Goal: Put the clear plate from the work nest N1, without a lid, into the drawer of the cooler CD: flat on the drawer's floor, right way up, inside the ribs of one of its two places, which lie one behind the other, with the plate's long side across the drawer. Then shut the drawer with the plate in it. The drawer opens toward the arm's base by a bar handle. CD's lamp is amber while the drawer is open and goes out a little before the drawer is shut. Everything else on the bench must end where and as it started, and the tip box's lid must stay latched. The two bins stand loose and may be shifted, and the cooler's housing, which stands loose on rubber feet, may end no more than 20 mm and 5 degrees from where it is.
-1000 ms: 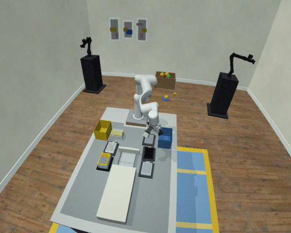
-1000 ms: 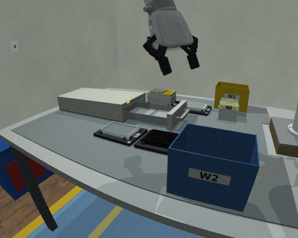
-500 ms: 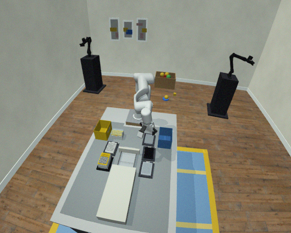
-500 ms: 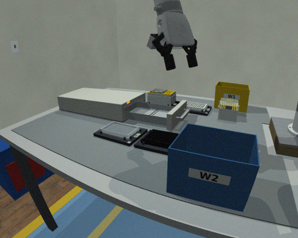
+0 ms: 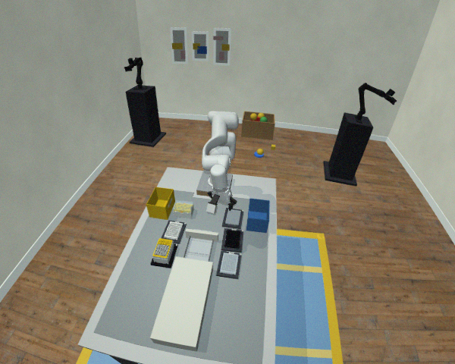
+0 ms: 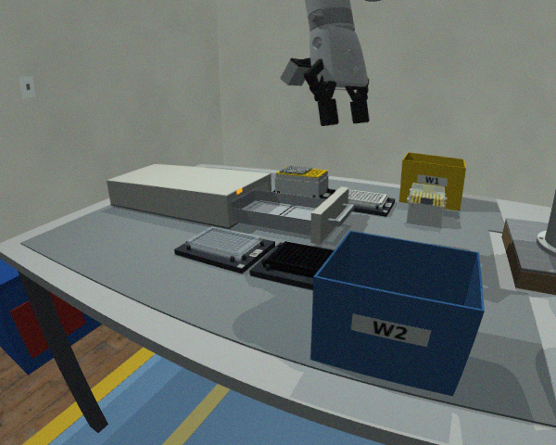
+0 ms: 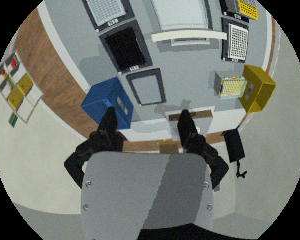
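The cooler CD (image 5: 183,301) is a long white box; its drawer (image 5: 199,247) stands open toward the arm's base, with the amber lamp (image 6: 239,191) lit. The drawer's floor (image 6: 278,209) shows two empty places. A clear plate (image 5: 228,263) sits in a black nest right of the cooler and also shows in the side view (image 6: 223,241). A black plate (image 5: 232,239) fills the nest beside it; the next nest is empty. I cannot read the nest labels. My gripper (image 6: 338,112) is open and empty, high above the bench near the empty nest (image 7: 146,87).
The blue bin W2 (image 6: 398,306) stands right of the nests. The yellow bin W1 (image 6: 433,179) and a small rack (image 6: 425,203) stand at the far side. A yellow-topped tip box (image 5: 163,250) and another plate (image 5: 174,230) lie left of the drawer.
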Available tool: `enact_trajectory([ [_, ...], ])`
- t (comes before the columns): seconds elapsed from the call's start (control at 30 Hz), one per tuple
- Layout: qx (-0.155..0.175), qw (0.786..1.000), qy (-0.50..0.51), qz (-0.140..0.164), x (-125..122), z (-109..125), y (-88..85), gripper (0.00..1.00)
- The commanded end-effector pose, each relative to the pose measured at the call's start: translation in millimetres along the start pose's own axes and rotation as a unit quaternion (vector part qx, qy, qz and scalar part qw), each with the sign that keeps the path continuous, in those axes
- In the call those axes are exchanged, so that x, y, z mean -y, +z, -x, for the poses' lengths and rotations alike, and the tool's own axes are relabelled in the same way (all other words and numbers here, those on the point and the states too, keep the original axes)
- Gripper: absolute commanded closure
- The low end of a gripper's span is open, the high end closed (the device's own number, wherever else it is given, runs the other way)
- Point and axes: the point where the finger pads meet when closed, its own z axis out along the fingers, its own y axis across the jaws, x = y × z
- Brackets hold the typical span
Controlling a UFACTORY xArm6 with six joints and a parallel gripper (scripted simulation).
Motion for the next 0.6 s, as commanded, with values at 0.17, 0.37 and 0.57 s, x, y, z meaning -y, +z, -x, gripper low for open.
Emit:
enact_trajectory([
  [0.17,-0.029,0.999,-0.041,-0.001,-34,-12,-5.9,0.00],
  [0.37,-0.046,0.997,-0.069,0.003,-53,-17,-7.6,0.00],
  [0.57,-0.062,0.993,-0.097,0.009,-73,-21,-9.1,0.00],
])
